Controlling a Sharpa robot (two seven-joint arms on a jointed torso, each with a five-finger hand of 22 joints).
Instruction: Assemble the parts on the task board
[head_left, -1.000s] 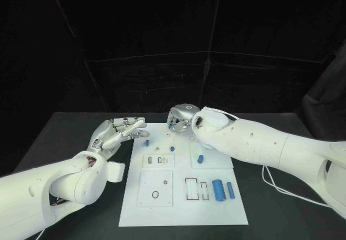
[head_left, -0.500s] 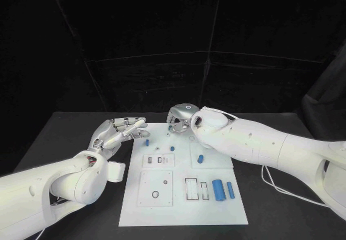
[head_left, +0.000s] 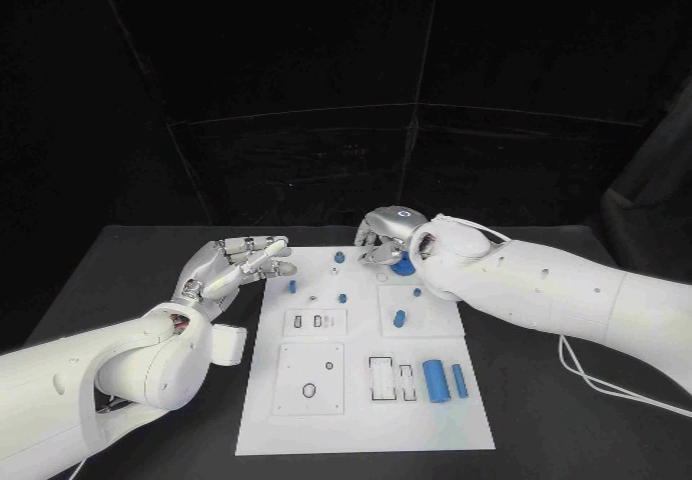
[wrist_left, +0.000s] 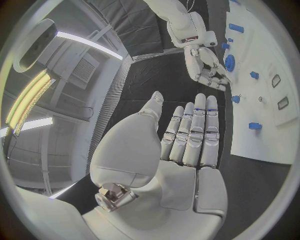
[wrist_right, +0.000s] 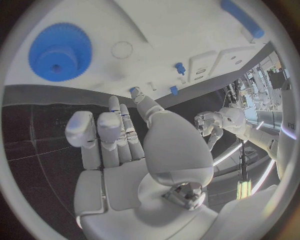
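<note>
Head view shows the white task board (head_left: 361, 400) lying in the middle of the black table (head_left: 130, 270), with the right hand (head_left: 384, 240) poised over its far end beside a round blue gear (head_left: 405, 266), fingers loosely curled and holding nothing. Right wrist view shows that gear (wrist_right: 60, 51) flat on the board, apart from the fingertips (wrist_right: 80, 127). At the board's far left corner the left hand (head_left: 238, 262) hovers empty, fingers straight and close together, while small blue parts (head_left: 444, 380) lie or stand across the board.
</note>
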